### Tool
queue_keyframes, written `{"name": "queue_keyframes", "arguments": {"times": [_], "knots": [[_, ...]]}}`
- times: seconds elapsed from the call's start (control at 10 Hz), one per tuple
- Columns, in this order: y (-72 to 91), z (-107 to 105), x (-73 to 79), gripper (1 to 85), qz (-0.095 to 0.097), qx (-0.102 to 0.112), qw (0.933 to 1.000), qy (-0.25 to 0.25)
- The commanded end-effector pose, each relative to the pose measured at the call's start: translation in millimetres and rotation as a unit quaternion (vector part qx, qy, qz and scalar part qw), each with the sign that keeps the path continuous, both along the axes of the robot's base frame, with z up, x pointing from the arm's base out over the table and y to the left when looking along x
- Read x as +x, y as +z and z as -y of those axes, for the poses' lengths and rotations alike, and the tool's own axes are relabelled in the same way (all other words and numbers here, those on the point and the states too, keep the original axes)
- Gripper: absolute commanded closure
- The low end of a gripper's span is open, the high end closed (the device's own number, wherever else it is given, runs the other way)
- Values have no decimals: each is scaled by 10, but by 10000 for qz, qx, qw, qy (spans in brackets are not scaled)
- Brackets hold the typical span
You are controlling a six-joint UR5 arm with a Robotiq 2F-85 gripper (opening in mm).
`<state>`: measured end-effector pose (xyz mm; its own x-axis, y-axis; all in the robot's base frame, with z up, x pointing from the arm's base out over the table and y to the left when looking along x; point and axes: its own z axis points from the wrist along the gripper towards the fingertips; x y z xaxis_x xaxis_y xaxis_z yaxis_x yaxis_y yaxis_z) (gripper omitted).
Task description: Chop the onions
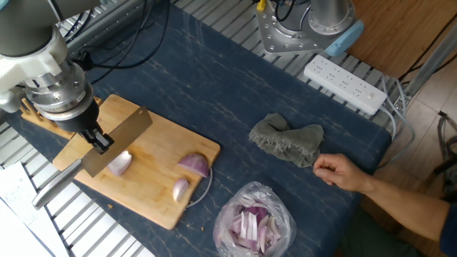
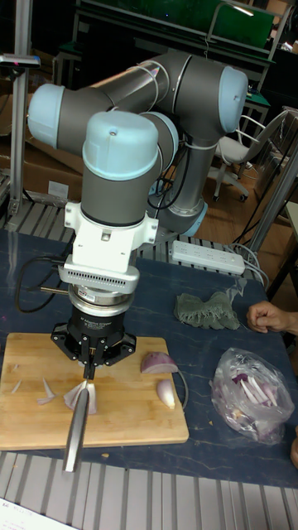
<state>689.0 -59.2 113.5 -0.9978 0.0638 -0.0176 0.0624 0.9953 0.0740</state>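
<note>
The big grey arm (image 2: 124, 182) hangs over the dark blue surface (image 1: 214, 93). Under it lies a wooden board (image 1: 153, 164). The jaws are clenched on a knife (image 1: 93, 153), with the gripper (image 2: 89, 358) just above the board. The flat blade tilts across the left part of the board, and its handle sticks out past the board's edge. The blade's edge hovers above one onion wedge (image 1: 120, 163). Two more onions (image 1: 194, 165) lie apart from it, near the right end of the board. A clear bag (image 1: 253, 221) of cut onion bits rests on the surface just past the board. A grey-green cloth (image 1: 287, 140) lies farther right. A hand (image 1: 339, 171) rests beside the cloth.
</note>
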Motion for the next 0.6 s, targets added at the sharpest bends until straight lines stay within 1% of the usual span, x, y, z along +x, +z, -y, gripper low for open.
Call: {"name": "queue_keyframes", "arguments": {"times": [0.0,0.1,0.2,0.3,0.4,0.5], "knots": [[27,-13,24,847,68,31,10000,36],[20,10,52,847,120,9,9999,10],[14,1,59,847,130,57,9999,-68],[14,-27,38,847,98,119,9998,-82],[11,-100,13,847,77,217,9997,-50],[2,-168,17,847,126,290,9995,60]]}}
